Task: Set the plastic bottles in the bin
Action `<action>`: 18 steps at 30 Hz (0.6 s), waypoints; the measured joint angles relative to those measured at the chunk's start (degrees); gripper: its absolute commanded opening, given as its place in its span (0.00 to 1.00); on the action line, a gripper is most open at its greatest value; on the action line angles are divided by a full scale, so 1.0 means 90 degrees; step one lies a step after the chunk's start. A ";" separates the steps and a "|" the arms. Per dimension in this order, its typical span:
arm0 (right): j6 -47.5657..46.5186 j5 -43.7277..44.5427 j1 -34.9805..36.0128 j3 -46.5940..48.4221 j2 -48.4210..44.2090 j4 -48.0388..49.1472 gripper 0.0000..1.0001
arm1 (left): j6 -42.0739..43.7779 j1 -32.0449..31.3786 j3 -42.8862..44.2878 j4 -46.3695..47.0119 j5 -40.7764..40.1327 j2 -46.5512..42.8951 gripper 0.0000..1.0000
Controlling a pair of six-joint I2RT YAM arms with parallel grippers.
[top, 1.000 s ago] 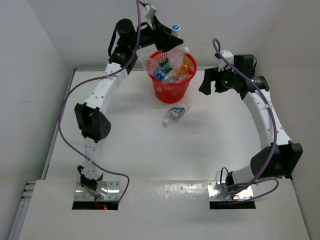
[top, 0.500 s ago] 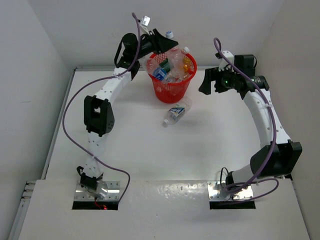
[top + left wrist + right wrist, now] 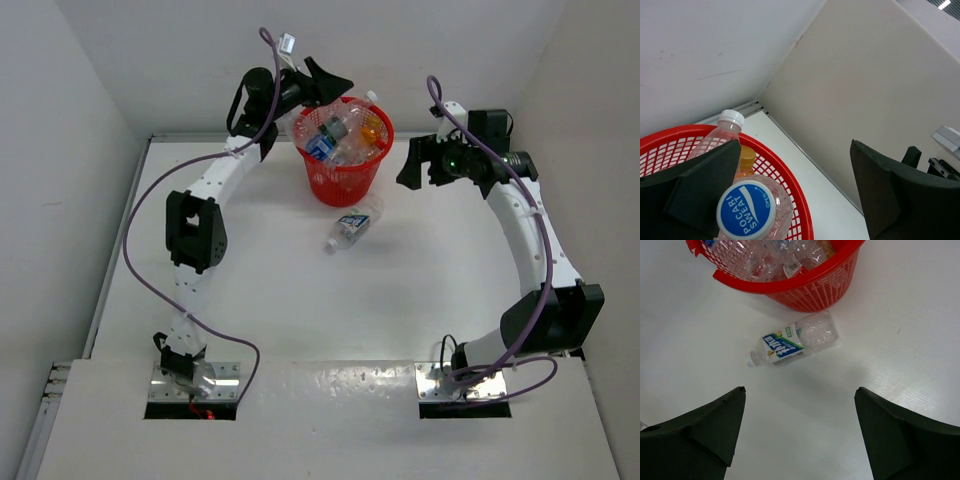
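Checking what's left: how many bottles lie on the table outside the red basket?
1. A clear bottle lies on its side just in front of the red basket; others could be hidden behind it.

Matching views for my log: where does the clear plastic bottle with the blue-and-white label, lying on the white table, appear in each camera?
Top external: the clear plastic bottle lies on its side near the picture's centre, just on the near side of the round red mesh basket.
Left wrist: not in it; only the basket's rim shows, lower left.
Right wrist: upper middle, just below the basket.
Shared landmark: the red basket.
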 measured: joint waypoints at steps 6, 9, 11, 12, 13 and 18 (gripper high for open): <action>-0.0002 -0.0005 0.0000 -0.0002 0.0000 0.0007 0.88 | 0.0192 0.0124 -0.0423 -0.0141 -0.0240 -0.0357 1.00; -0.0180 -0.0024 0.0044 -0.0002 0.0000 0.0049 0.86 | 0.0505 0.0335 -0.0432 -0.0223 -0.0483 -0.0605 1.00; -0.0432 -0.0015 0.0112 -0.0017 -0.0002 0.0104 0.86 | 0.0867 0.0512 -0.0391 -0.0352 -0.0646 -0.0811 1.00; -0.0639 0.0022 0.0202 -0.0056 -0.0007 0.0180 0.86 | 0.1090 0.0617 -0.0299 -0.0471 -0.0719 -0.0918 1.00; -0.0811 0.0058 0.0296 -0.0109 -0.0017 0.0245 0.86 | 0.1290 0.0704 -0.0177 -0.0563 -0.0789 -0.1013 1.00; -0.1955 0.0197 0.0942 -0.0291 -0.0022 0.0321 0.83 | 0.2450 0.1107 0.0085 -0.1035 -0.1100 -0.1868 1.00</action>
